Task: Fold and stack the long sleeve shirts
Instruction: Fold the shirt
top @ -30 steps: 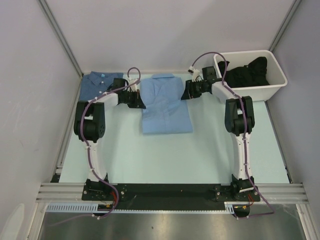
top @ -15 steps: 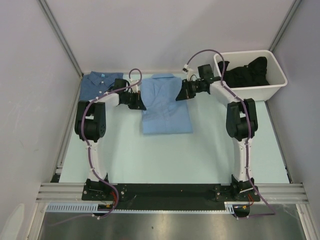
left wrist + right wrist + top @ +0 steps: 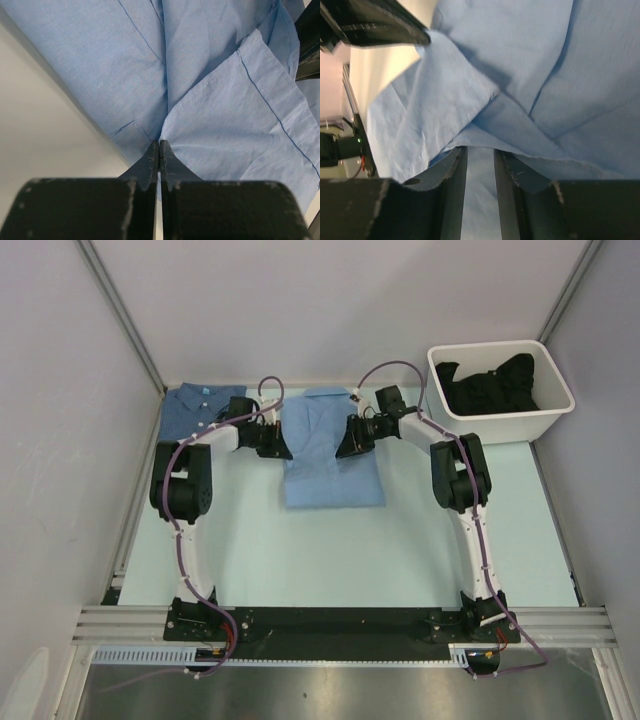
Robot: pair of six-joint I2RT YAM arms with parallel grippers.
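Note:
The light sky-blue shirt (image 3: 335, 465) lies folded on the table's middle back, collar away from me. The denim-blue shirt (image 3: 195, 408) lies folded at the back left. My left gripper (image 3: 276, 443) is at the light shirt's left edge; in the left wrist view it (image 3: 159, 145) is shut, pinching a fold of that shirt (image 3: 235, 115). My right gripper (image 3: 350, 442) is over the shirt's upper right part. In the right wrist view its jaws (image 3: 480, 150) stand narrowly apart with pale blue cloth (image 3: 555, 60) filling the gap and draping over the fingertips.
A white bin (image 3: 555, 412) holding black garments (image 3: 490, 385) stands at the back right. Grey walls close in the left, back and right sides. The left gripper's black body (image 3: 375, 25) shows close by in the right wrist view.
My right gripper has moved left from the shirt's right edge to over its upper right part. The left gripper has stayed at the left edge.

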